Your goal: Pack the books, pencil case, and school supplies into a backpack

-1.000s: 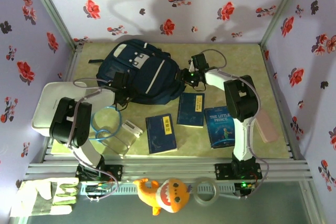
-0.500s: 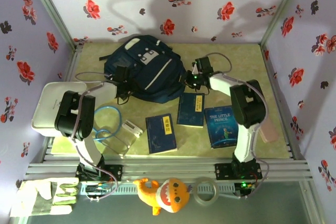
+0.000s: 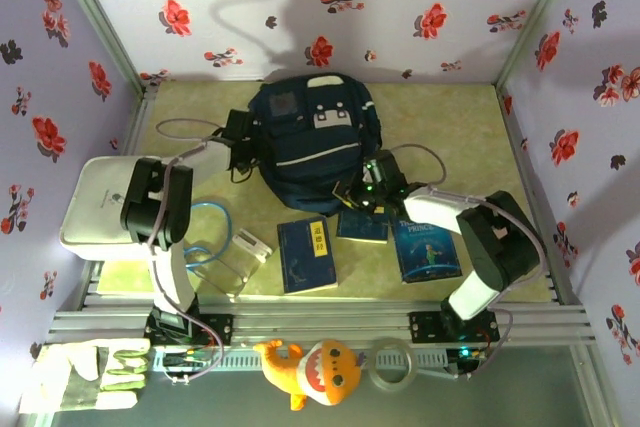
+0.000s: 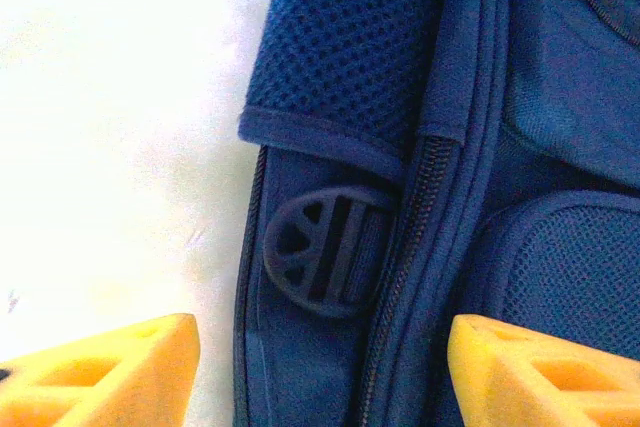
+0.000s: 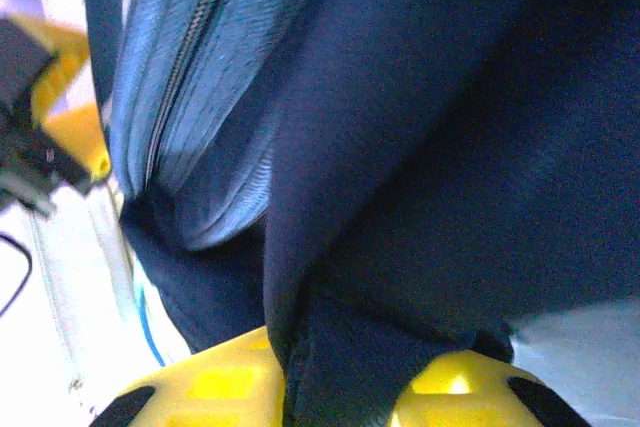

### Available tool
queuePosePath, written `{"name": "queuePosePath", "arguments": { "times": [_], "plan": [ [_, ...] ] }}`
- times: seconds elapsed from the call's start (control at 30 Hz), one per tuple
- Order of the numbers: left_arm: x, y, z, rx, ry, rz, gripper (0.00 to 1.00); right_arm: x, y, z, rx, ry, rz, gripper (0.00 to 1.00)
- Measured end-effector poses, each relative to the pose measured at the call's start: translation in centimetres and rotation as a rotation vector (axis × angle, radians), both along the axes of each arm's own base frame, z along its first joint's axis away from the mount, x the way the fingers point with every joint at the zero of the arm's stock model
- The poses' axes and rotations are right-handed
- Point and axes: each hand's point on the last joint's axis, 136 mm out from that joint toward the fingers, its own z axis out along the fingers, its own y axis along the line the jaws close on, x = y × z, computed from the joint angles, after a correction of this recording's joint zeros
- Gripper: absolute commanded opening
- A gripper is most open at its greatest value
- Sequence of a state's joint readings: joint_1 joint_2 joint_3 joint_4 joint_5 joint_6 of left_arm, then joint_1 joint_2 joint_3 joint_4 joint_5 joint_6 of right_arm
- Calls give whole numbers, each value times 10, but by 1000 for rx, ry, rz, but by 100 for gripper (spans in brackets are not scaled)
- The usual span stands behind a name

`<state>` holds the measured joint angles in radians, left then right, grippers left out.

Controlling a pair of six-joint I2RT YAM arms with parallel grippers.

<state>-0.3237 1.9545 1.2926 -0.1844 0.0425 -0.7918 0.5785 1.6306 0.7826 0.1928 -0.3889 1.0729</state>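
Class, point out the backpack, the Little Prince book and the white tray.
backpack [image 3: 315, 159]: top external view, on its front panel.
Little Prince book [image 3: 425, 252]: top external view, middle of its cover.
white tray [image 3: 92, 209]: top external view, bare floor.

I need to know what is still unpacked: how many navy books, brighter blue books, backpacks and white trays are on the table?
2 navy books
1 brighter blue book
1 backpack
1 white tray
Total: 5

middle book [image 3: 362, 228] partly covered, backpack [image 3: 312, 142] overlapping
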Motion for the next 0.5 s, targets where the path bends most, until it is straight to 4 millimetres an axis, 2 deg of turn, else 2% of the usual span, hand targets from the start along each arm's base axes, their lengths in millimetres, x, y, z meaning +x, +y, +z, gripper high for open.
{"name": "queuePosePath", "arguments": {
  "times": [0.13, 0.23, 0.37, 0.5],
  "plan": [
    [24, -11, 21, -1, -64, -52, 71, 4, 29, 3, 66, 4, 18, 35],
    [32, -10, 34, 6, -98, -71, 73, 7, 39, 7, 101, -4, 15, 47],
    [26, 11, 42, 32, -86, -61, 76, 10, 30, 15, 104, -29, -10, 60],
    [7, 28, 64, 43, -88, -57, 76, 16, 2, 32, 60, -84, -54, 68]
  ]
}}
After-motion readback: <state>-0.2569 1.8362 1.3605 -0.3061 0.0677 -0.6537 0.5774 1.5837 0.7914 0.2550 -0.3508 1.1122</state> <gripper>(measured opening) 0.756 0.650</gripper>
